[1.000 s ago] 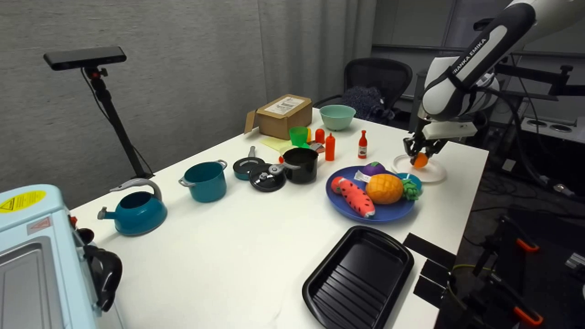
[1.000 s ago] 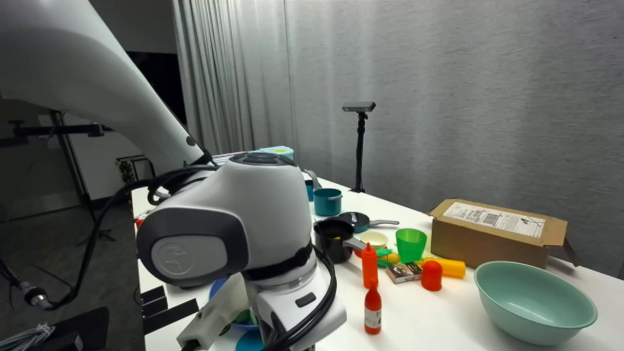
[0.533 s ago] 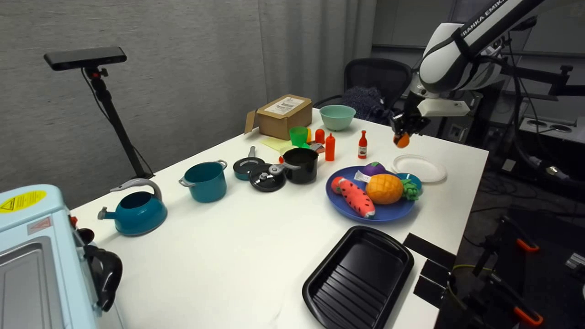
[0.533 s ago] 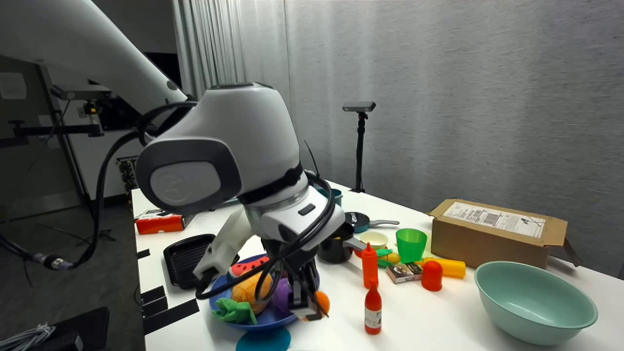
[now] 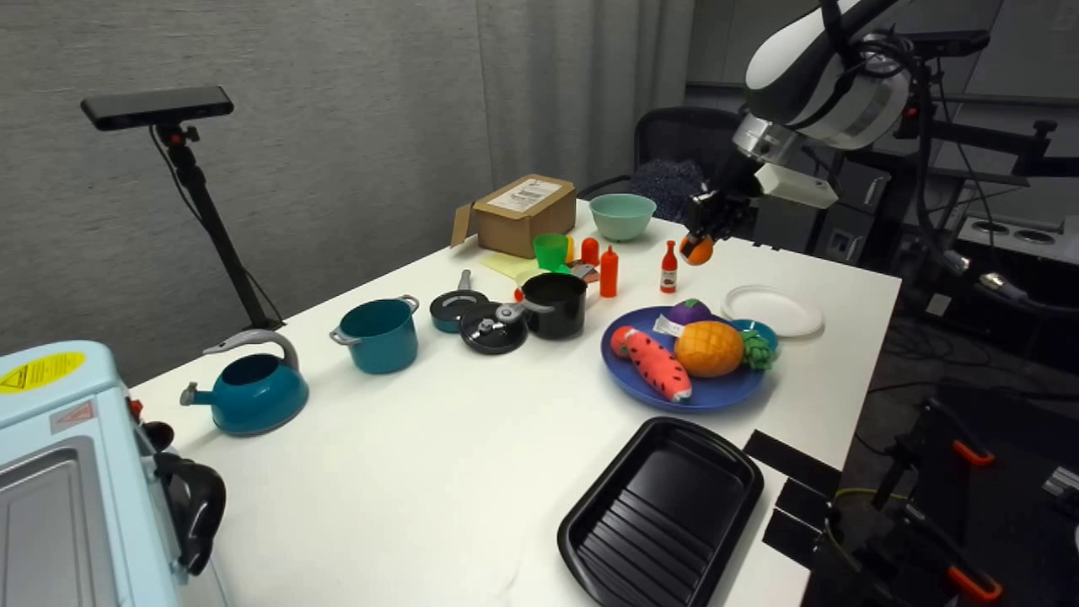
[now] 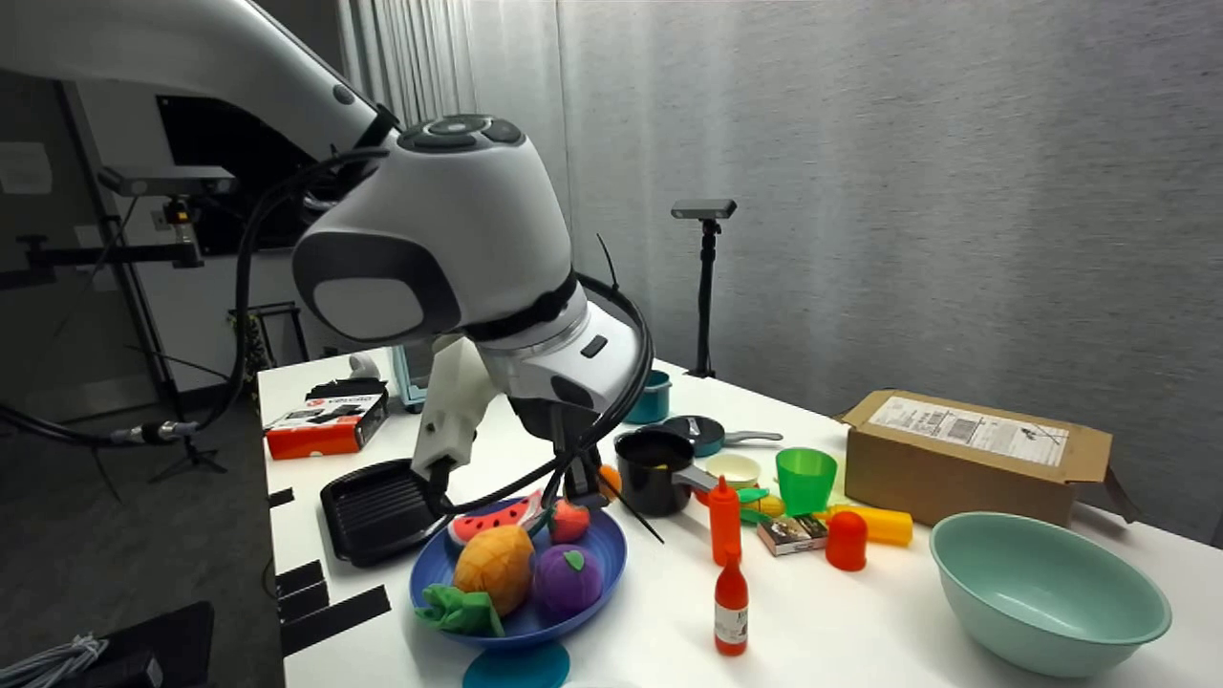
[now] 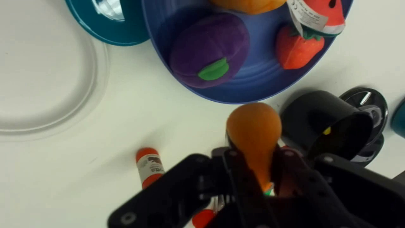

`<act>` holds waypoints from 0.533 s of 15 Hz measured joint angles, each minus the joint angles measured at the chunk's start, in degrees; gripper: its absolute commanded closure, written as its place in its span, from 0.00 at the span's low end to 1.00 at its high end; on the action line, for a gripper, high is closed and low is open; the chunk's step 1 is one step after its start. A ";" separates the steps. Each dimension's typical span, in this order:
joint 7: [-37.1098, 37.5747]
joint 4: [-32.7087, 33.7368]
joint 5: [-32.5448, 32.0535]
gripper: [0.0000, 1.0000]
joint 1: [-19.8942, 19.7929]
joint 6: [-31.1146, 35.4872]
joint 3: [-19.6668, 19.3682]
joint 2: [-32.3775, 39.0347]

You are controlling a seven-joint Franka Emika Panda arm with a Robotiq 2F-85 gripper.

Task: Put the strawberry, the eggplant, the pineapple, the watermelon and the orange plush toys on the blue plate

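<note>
Our gripper (image 7: pixel 258 152) pinches the orange (image 7: pixel 254 123) aloft, seemingly just outside the blue plate (image 7: pixel 243 93); we see open room inside its rim, between the eggplant (image 7: pixel 210 47) and strawberry (image 7: pixel 299 50).

wrist view: close, downward | both exterior views: farther, opposite table (image 5: pixel 405 506) ends, facing inward | shared: blue plate (image 7: pixel 258 74)

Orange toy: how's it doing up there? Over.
Gripper shut on the orange. It's aloft, not yet on blue plate. Possible crowding: eggplant, pineapple, strawberry, watermelon already there.
</note>
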 measured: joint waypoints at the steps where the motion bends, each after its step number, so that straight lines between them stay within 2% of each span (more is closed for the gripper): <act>1: -0.58 0.51 0.07 0.95 0.36 -0.86 0.62 0.27; 4: -1.25 1.76 -1.48 0.95 2.02 -2.99 2.24 1.75; 6: 1.79 2.29 -7.73 0.95 3.45 -2.86 2.38 3.41; 8: 8.18 2.55 -16.18 0.95 4.72 -0.16 2.04 5.40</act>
